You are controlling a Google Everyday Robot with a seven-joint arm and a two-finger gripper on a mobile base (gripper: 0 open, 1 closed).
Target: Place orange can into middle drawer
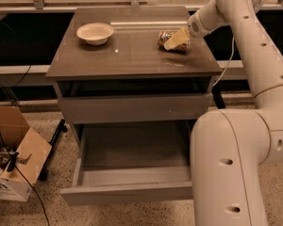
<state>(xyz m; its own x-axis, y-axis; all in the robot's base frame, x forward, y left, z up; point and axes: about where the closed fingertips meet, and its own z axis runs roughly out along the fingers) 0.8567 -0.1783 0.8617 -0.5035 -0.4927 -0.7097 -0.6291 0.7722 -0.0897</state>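
Orange can [163,38] on side, axis L-R, gripper [177,38] over it.

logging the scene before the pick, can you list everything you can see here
orange can: 1, orange-gold and dark brown, on the cabinet top near its right edge, partly covered by the gripper
white bowl: 1, white, on the cabinet top, back left
cabinet: 1, grey-brown, centre of view
closed drawer: 1, grey, just below the top
open drawer: 1, grey, lowest one, pulled out
cardboard box: 1, brown, on the floor at left
robot arm: 1, white, coming in from the right
gripper: 1, pale yellow, at the can on the cabinet top
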